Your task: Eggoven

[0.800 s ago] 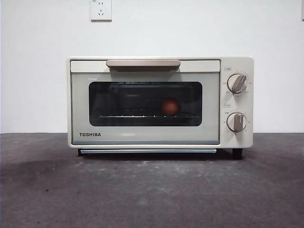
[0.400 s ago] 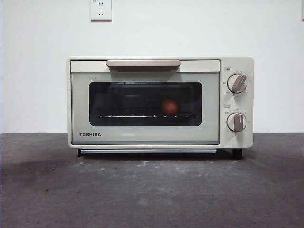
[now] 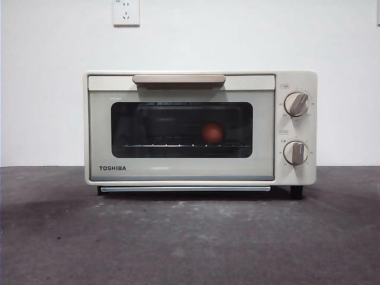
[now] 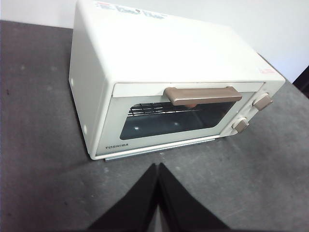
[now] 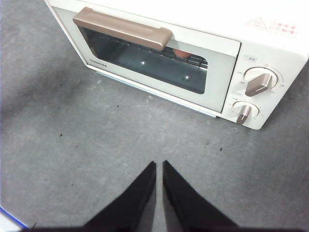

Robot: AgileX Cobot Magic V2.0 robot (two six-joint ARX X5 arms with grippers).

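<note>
The cream TOSHIBA toaster oven (image 3: pixel 199 127) stands on the dark table with its door shut. The reddish-brown egg (image 3: pixel 212 133) lies on the wire rack inside, seen through the dark glass, right of the middle. The oven also shows in the left wrist view (image 4: pixel 169 82) and the right wrist view (image 5: pixel 193 53), where a bit of the egg (image 5: pixel 179 51) peeks under the beige handle (image 5: pixel 123 29). My left gripper (image 4: pixel 158 166) is shut and empty, above the table in front of the oven. My right gripper (image 5: pixel 159 165) is shut and empty, also in front of it.
Two knobs (image 3: pixel 296 104) (image 3: pixel 295 152) sit on the oven's right panel. A wall socket (image 3: pixel 126 12) is on the white wall behind. The grey tabletop (image 3: pixel 190 237) stretches in front of the oven.
</note>
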